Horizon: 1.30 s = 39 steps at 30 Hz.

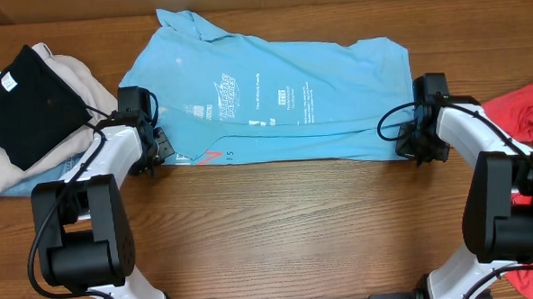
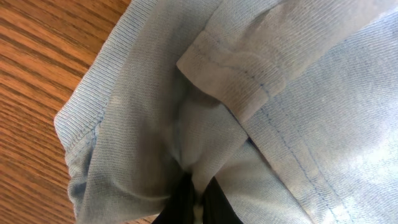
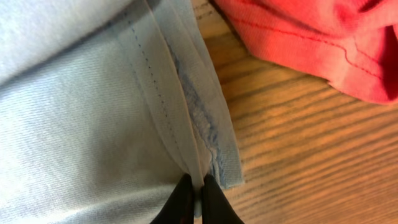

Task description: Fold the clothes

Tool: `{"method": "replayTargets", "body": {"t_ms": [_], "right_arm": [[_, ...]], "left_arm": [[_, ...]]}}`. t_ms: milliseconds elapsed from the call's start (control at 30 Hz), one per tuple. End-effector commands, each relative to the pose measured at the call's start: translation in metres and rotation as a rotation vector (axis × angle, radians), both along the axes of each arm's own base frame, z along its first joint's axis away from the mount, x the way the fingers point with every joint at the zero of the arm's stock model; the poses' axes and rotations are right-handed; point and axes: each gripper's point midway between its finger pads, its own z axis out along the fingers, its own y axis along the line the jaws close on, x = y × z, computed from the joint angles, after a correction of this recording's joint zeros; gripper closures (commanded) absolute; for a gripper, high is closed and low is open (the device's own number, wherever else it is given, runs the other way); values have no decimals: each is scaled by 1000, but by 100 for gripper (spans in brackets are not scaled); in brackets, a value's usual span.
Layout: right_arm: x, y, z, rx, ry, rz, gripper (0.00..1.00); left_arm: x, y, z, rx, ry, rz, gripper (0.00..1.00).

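Overhead: sky-blue T-shirt (image 1: 273, 95) lies spread across the table (image 1: 297, 229), lettering up. Left gripper (image 1: 163, 147) pinches bunched fabric at its near-left corner. Right gripper (image 1: 413, 143) pinches the stitched near-right edge. Coral-red T-shirt (image 1: 531, 111) sits crumpled, far right.

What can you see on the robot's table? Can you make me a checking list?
Surface: brown wooden table.
Job's things: blue T-shirt spread out with some wrinkles; red T-shirt bunched at the right edge.
Clutter: black and beige clothes pile on the left.
Tools: left tool and right tool each shut on a blue T-shirt edge.
Cables: black cables loop along both arms.
Surroundings: nothing seen.
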Motion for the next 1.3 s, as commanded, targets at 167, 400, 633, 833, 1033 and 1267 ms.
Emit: {"method": "replayTargets", "body": {"t_ms": [167,400,633,833,1033,1267], "right_arm": [[16,-6,22,-9,-22,-16,92],[13,-1,21,19,-8,-13,83],[13,7,20,71,-12,-6,80],[8,10,11,86,-4,-6,76],[6,13,6,102,-4,-4,76],[6,13,6,101,-8,-4,76]], "left_arm": [[-14,14,-17,52,63,27,96],[-14,14,-17,52,66,26,96],[-15,14,-17,52,66,26,96],[-15,14,-17,52,68,27,96],[-15,14,-17,52,69,27,96],[-17,14,-17,51,78,26,96]]}}
